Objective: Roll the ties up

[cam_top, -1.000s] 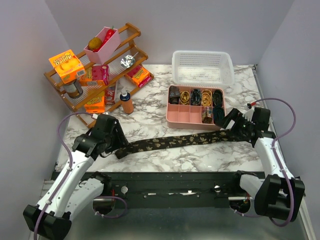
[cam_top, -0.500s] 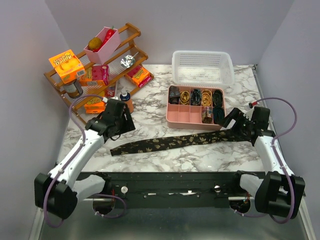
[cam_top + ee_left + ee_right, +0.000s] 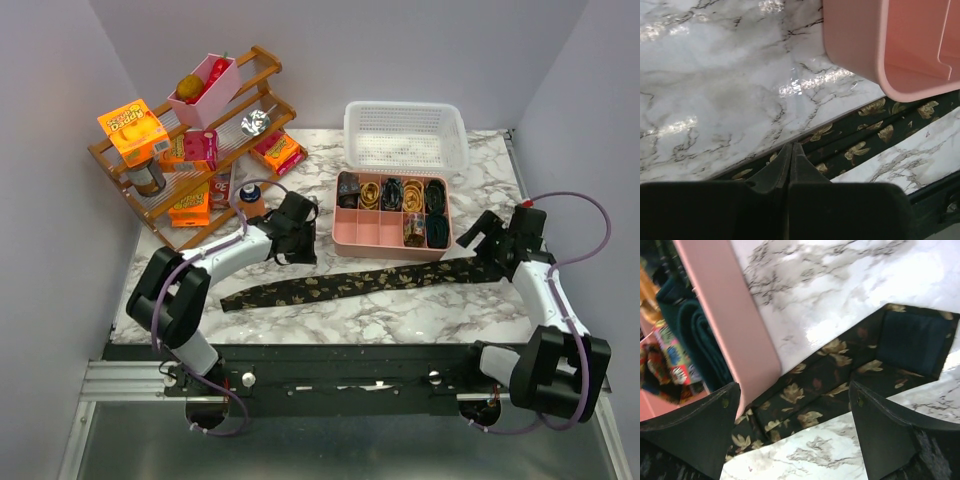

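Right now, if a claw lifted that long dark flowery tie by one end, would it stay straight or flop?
Probably flop: the tie lies flat and limp along the table, and its end near the right gripper looks folded over itself. It seems thin, so likely light. Pushed, it would probably bunch or slide on the glossy marble, not roll.

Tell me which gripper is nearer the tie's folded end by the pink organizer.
Right. The right gripper hovers open over the tie beside that folded end. The left gripper, shut, is beyond the organizer's other side.
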Available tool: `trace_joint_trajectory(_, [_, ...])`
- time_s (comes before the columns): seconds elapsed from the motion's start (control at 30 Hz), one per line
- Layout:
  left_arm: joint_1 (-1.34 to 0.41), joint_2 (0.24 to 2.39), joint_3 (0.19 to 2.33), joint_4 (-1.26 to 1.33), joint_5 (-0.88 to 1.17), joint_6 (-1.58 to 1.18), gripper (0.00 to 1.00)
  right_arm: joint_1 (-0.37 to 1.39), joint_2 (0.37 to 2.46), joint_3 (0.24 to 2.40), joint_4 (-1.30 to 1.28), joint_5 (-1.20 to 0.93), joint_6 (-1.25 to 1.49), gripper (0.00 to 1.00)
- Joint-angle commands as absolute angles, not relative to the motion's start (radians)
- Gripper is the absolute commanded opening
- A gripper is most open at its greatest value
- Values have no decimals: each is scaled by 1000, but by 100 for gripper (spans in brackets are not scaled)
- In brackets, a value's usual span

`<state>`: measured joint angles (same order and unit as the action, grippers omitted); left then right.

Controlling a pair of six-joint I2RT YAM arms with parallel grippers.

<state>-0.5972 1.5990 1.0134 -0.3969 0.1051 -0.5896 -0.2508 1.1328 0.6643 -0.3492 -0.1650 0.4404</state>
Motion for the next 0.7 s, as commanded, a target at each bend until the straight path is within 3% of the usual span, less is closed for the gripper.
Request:
trace_joint_trajectory(0.0, [-597, 1635, 1029, -321, 202, -574, 0, -271, 1208, 703, -373, -78, 454, 96])
trace_joint_trajectory(0.67, [-632, 1709, 951, -305, 226, -572, 0, -330, 1382, 726, -315, -9, 482, 88])
